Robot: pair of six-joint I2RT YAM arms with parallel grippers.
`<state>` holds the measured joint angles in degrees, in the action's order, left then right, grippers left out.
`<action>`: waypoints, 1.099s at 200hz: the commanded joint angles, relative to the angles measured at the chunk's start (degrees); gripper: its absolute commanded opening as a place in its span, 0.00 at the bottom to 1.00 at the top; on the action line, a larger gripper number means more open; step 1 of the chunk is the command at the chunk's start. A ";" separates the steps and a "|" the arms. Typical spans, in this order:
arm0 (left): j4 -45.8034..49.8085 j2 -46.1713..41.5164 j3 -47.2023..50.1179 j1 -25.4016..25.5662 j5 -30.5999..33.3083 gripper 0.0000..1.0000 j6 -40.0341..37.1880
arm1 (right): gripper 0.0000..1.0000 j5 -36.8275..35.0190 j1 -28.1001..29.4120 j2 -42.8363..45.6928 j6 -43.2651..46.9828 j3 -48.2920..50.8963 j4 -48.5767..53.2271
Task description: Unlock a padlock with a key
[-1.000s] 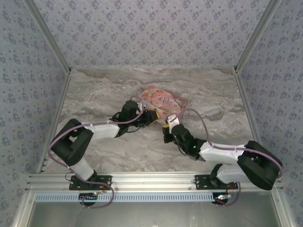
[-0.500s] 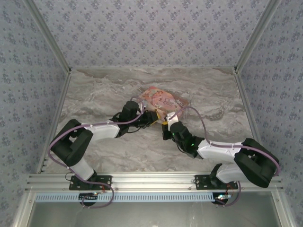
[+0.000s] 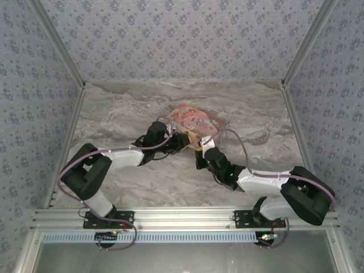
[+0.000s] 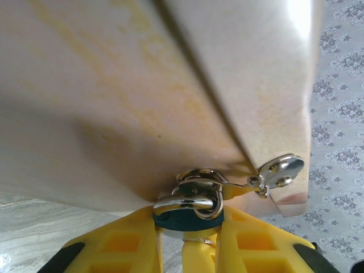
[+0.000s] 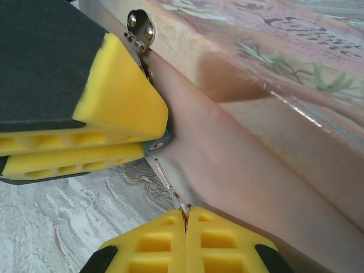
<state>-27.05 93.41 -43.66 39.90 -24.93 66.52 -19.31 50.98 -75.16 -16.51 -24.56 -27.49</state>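
The left jaws are clamped on the blue body of the padlock (image 4: 187,220), one yellow pad on each side of it. Just above those jaws the padlock's silvery shackle (image 4: 190,202) loops through the metal hasp (image 4: 200,176) on the side of the pink patterned box (image 3: 193,120), which rests on the marble counter (image 3: 125,114) right in front of both arms.

The right jaws are pressed tight together with the thin grey key (image 5: 169,183) pinched in the seam between them. From there the key slants up and away to the bottom of the padlock, which sits just ahead of the right jaws. I cannot tell whether its tip is inside the lock. The two sets of jaws are near each other, not touching.
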 commanded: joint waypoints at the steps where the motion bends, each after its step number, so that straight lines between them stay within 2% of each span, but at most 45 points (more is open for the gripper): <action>1: -2.49 -2.24 0.20 0.42 0.32 0.23 0.23 | 0.00 -0.55 0.00 -0.45 -1.05 0.52 0.02; 65: -2.38 -2.18 0.11 0.44 0.14 0.23 0.32 | 0.00 0.23 -0.67 -0.98 -1.06 0.12 -2.31; 154: -2.73 -1.99 0.20 0.44 0.08 0.23 0.56 | 0.00 4.76 -2.09 -3.11 0.34 -1.62 -4.62; 220: -2.83 -2.22 0.71 0.42 0.23 0.23 0.63 | 0.00 4.22 -2.68 -3.07 0.37 -2.01 -4.63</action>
<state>-27.05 93.41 -43.48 39.92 -24.67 67.16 -14.52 48.71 -78.35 -16.64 -24.75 -31.14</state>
